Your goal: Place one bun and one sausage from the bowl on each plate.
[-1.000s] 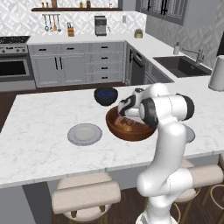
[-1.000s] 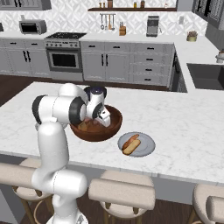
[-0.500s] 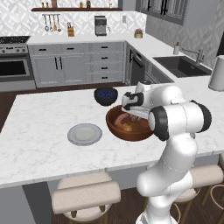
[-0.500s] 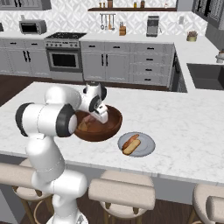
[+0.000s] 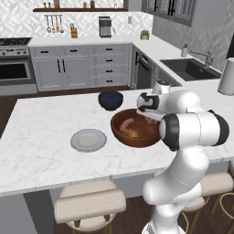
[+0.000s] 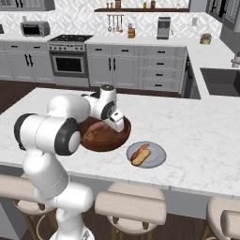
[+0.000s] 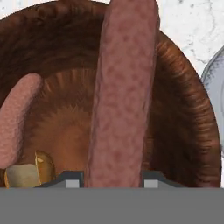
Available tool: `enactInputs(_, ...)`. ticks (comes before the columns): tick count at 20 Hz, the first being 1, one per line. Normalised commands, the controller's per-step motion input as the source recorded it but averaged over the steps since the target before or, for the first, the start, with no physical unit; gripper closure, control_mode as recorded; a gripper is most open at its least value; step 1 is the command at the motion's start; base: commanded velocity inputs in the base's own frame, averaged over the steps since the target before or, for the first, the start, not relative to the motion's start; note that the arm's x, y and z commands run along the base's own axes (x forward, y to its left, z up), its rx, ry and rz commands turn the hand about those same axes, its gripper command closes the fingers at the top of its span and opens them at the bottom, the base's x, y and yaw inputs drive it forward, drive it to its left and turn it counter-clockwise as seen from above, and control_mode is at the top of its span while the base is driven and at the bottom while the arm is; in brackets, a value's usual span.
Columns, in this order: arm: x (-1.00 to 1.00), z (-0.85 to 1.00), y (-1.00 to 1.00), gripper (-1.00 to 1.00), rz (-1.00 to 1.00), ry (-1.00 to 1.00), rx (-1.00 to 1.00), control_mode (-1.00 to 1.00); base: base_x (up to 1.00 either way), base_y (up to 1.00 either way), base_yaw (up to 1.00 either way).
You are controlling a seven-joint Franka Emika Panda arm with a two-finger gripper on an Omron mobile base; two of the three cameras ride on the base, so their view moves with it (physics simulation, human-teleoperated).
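My gripper [image 7: 112, 180] is shut on a long reddish-brown sausage [image 7: 122, 96], which runs up between the fingertips [image 7: 151, 180] over the brown wooden bowl [image 7: 183, 131]. Left in the bowl are another sausage [image 7: 15, 118] and a golden bun [image 7: 26, 173]. In the left base view the gripper [image 5: 150, 119] hangs above the bowl [image 5: 119, 119], right of an empty grey plate [image 5: 88, 140]. In the right base view the gripper [image 6: 116, 123] is over the bowl [image 6: 104, 138]. The second plate [image 6: 157, 159] beside it holds a bun [image 6: 138, 157] and a sausage [image 6: 143, 150].
A small dark blue-black bowl [image 5: 110, 99] stands just behind the wooden bowl. The marble island counter [image 5: 41, 123] spreads wide to the left. Stools [image 5: 89, 208] line its near edge. A sink [image 5: 189, 68] sits on the far right counter.
The arm's elbow has swung out toward the cameras and looms larger, while the hand has stayed low over the wooden bowl.
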Motion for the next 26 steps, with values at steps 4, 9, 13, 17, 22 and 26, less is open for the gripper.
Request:
enactInputs(4, -0.14, 0.19, -0.95, 1.0, 0.0, 0.06, 0.0, -1.0, 0.0, 0.0, 0.0)
enactInputs(9, -0.18, 0.17, -1.0, 1.0, 0.0, 0.11, 0.02, -1.0, 0.0, 0.0, 0.0)
enactInputs(13, -0.01, 0.0, -0.99, 1.0, 0.0, 0.04, 0.0, -1.0, 0.0, 0.0, 0.0)
enactInputs(17, 0.0, -0.05, -0.67, 1.0, 0.07, 0.0, 0.0, -1.0, 0.0, 0.0, 0.0)
enactInputs(22, 0.01, -0.26, -0.16, 1.0, 0.05, 0.0, -0.01, -1.0, 0.0, 0.0, 0.0)
enactInputs(26, 0.0, -0.47, 0.0, 1.0, 0.0, 0.01, -0.04, -1.0, 0.0, 0.0, 0.0)
